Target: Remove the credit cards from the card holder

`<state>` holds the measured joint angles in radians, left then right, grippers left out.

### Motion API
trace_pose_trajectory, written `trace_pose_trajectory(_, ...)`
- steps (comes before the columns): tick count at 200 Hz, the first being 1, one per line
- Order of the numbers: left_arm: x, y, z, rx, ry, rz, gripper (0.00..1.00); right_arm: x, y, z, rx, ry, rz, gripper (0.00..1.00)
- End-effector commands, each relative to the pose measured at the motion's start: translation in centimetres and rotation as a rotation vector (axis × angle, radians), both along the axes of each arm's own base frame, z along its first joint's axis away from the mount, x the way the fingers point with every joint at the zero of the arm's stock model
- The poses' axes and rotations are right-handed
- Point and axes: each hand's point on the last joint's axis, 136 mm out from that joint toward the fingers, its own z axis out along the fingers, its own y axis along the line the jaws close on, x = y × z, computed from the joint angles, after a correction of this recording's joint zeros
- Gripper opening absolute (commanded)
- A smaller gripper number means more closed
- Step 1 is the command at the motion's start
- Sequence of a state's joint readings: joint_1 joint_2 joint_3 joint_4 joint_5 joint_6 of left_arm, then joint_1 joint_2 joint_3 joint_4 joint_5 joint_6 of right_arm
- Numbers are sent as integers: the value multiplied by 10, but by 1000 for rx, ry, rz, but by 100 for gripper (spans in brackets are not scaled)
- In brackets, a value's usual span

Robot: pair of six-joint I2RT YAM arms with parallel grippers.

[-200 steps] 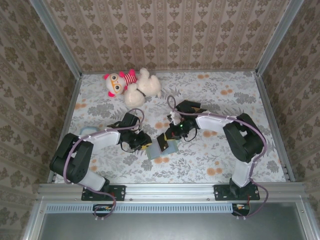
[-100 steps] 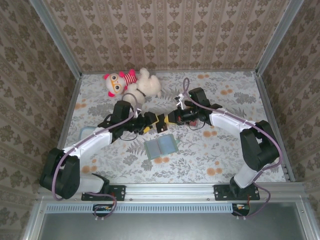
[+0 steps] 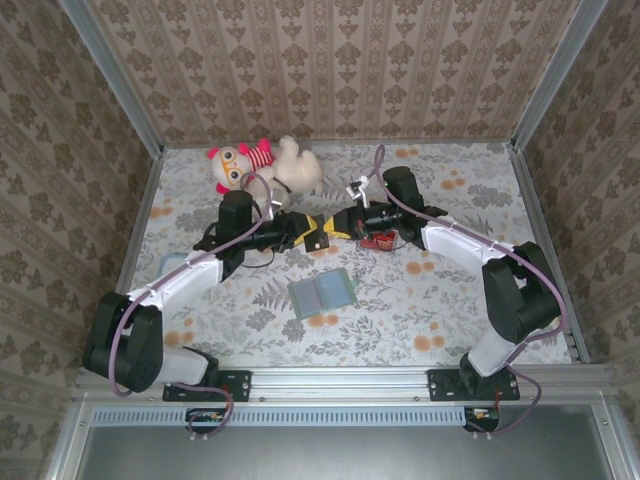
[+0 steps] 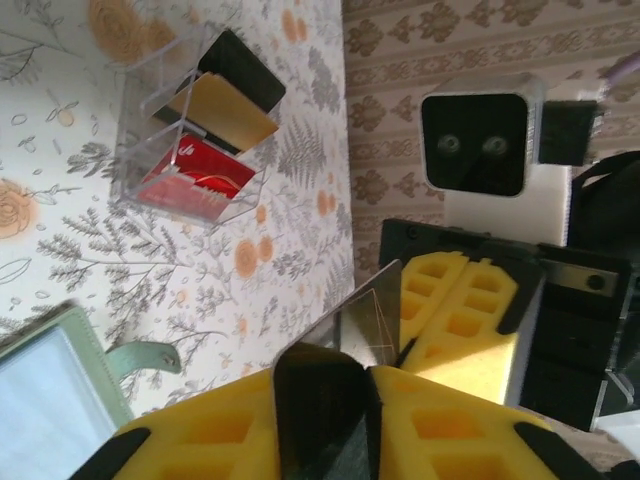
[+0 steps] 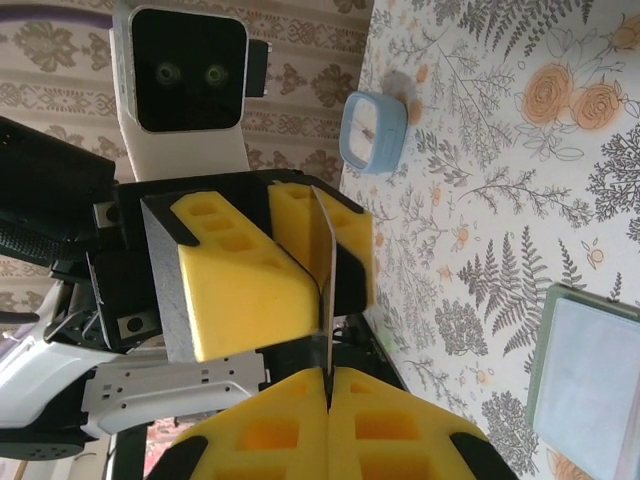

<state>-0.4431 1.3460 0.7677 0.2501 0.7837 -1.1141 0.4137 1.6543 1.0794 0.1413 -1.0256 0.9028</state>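
Note:
The card holder [image 3: 323, 292] lies open and flat on the floral cloth, its pale inside facing up; it also shows as the card holder [image 5: 588, 392] and the card holder [image 4: 52, 400]. A dark credit card [image 3: 321, 238] hangs in the air behind it, gripped from the right. My left gripper [image 3: 303, 232] is closing on the credit card [image 4: 335, 395] from the left. My right gripper [image 3: 339, 225] is shut on the edge of the same credit card [image 5: 323, 270]. A tan-yellow card [image 4: 222, 108] and another dark card [image 4: 243, 66] stand in a clear box [image 4: 140, 95].
The clear box [image 3: 380, 238], red inside, sits just under the right arm. A plush toy [image 3: 262, 166] lies at the back. A small pale-blue container [image 3: 176, 262] rests at the left, the same container [image 5: 373, 130] in the right wrist view. Metal rails edge the table.
Both grippers lifted away from the card holder toward the back of the table. The right one carried the dark card up; the left one opened and is now closing on it.

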Motion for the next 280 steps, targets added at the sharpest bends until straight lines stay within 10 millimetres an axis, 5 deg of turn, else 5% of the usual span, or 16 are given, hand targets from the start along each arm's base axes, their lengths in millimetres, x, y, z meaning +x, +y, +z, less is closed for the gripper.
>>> trace_pose_trajectory(1, -1, 2, 15, -49, -53, 0, 17, 3, 0, 17, 53, -19, -3, 0)
trace_pose_trajectory(23, 0, 1, 19, -64, -61, -2, 6, 7, 2, 20, 76, -9, -12, 0)
trace_pose_trajectory(67, 2, -2, 27, -88, -71, -2, 3, 7, 13, 30, 106, -17, 1, 27)
trace_pose_trajectory(152, 3, -1, 22, -81, -53, 10, 5, 14, 21, 31, 119, -38, 15, 10)
trace_pose_trajectory(171, 4, 4, 15, -43, -32, 27, 19, 19, 18, 27, 83, -67, 2, 0)
trace_pose_trajectory(196, 6, 21, -11, 84, 45, 89, 41, 36, -1, 18, -60, -165, -64, 0)
trace_pose_trajectory(237, -4, 74, -69, 412, 216, 210, 70, 75, -57, 4, -462, -441, -162, 0)
trace_pose_trajectory(280, -10, 109, -95, 503, 263, 267, 89, 102, -109, 6, -766, -768, -141, 0)
